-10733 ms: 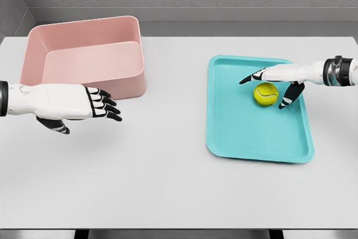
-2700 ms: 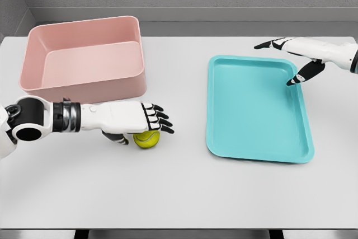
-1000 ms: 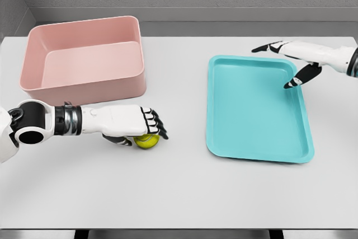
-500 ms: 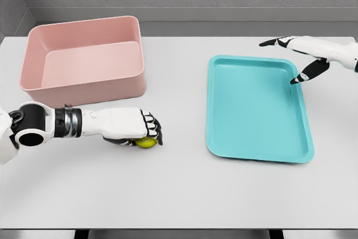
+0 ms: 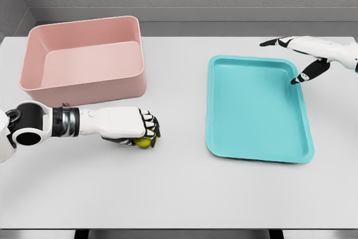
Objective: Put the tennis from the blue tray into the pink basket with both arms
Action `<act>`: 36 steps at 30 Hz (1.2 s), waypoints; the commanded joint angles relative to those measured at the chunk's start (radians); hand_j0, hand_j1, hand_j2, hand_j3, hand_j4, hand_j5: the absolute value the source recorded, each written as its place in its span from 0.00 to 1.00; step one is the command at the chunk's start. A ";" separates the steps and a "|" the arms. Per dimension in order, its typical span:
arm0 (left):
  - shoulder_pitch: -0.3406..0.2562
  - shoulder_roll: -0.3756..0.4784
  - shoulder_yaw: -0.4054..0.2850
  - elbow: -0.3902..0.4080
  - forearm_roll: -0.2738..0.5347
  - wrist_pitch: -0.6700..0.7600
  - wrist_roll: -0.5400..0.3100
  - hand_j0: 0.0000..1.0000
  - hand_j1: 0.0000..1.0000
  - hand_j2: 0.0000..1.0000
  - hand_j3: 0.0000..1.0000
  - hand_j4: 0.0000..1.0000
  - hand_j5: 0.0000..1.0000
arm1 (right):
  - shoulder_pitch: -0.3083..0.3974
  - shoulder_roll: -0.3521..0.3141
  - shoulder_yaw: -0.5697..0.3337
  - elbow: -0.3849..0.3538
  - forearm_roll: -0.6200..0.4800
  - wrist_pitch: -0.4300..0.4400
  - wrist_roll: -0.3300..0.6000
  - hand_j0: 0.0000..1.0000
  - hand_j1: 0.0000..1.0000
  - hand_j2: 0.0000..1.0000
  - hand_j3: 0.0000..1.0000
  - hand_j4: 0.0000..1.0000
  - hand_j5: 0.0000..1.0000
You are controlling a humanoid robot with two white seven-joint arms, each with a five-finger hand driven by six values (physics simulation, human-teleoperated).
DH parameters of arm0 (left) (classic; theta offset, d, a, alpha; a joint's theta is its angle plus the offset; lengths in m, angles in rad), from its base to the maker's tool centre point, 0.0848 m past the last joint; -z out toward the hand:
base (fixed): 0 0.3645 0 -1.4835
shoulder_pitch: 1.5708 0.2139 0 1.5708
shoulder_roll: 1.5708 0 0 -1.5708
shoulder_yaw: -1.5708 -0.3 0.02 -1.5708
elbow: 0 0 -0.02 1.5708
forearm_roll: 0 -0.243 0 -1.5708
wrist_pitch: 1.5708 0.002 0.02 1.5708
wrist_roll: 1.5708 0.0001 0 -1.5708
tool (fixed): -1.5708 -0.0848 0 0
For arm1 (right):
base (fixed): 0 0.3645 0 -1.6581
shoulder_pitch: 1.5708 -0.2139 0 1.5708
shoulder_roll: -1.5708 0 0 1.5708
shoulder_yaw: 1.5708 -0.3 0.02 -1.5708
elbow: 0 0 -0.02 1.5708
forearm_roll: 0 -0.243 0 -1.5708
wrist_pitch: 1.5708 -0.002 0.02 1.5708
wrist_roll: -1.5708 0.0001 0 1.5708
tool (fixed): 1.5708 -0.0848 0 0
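The left hand (image 5: 127, 125) is curled around the ball (image 5: 143, 140), fingers wrapped over its top, low over the table (image 5: 179, 188) just in front of the basket (image 5: 84, 60). Only a sliver of yellow shows under the fingers. The right hand (image 5: 305, 54) hovers with fingers spread at the tray's (image 5: 254, 110) far right corner, holding nothing.
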State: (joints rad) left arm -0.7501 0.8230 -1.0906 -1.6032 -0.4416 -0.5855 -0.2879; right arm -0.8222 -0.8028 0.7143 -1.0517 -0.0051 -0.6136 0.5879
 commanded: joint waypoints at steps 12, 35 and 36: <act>-0.009 0.058 0.052 -0.069 0.030 -0.025 0.001 0.49 0.49 0.49 0.49 0.49 0.49 | 0.000 -0.007 -0.003 -0.001 -0.007 0.003 0.000 1.00 1.00 1.00 1.00 1.00 1.00; -0.083 0.111 0.107 -0.077 0.063 -0.025 0.001 0.48 0.48 0.48 0.48 0.48 0.48 | -0.002 -0.010 -0.003 -0.001 -0.007 0.003 -0.002 1.00 1.00 1.00 1.00 1.00 1.00; -0.095 0.111 0.107 -0.075 0.064 -0.025 0.001 0.48 0.48 0.48 0.48 0.48 0.48 | -0.002 -0.010 -0.003 0.001 -0.009 0.003 -0.003 1.00 1.00 1.00 1.00 1.00 1.00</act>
State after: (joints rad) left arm -0.8513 0.9314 -0.9845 -1.6810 -0.3871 -0.6122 -0.2868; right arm -0.8237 -0.8120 0.7128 -1.0518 -0.0059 -0.6135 0.5863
